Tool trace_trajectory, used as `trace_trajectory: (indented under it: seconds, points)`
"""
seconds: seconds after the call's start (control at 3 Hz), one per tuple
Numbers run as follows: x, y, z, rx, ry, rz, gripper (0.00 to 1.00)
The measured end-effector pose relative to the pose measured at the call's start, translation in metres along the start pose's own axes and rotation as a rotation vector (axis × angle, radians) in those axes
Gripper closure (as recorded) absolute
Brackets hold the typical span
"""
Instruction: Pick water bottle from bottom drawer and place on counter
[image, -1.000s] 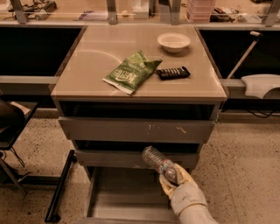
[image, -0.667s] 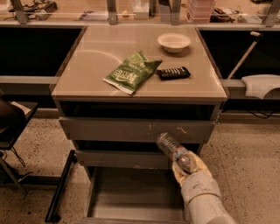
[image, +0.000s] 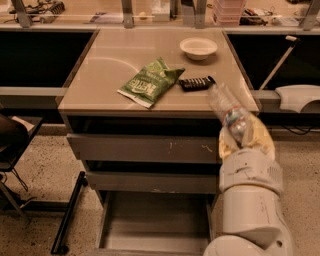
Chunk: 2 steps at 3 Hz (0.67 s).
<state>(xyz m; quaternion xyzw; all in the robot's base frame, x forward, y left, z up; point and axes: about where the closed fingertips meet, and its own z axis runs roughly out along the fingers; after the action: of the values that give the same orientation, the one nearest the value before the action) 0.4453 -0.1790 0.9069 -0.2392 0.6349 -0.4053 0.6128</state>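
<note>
My gripper (image: 239, 131) is shut on the water bottle (image: 226, 106), a clear crinkled plastic bottle. It holds the bottle up, tilted, at the front right corner of the counter (image: 110, 70), level with its edge. The bottle's top overlaps the counter's front right part, just right of the black remote-like bar (image: 196, 82). The bottom drawer (image: 155, 220) stands pulled open below, its grey floor bare. My white arm rises from the lower right, in front of the drawer's right side.
A green chip bag (image: 150, 81) lies mid-counter and a white bowl (image: 198, 47) sits at the back right. Two grey drawer fronts (image: 145, 148) are above the open drawer. A dark chair (image: 12, 140) stands at the left, and a white object (image: 299, 97) at the right.
My gripper has lifted the bottle from in front of the drawers up and to the right, to the counter's front right corner.
</note>
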Motion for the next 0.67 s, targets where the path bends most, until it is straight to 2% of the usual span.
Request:
trace_trajectory:
  seconds: [0.33, 0.67]
  points:
    - [-0.035, -0.0243, -0.0064, 0.054, -0.05, -0.028, 1.0]
    - [-0.0366, -0.0186, -0.005, 0.036, -0.057, -0.032, 1.0]
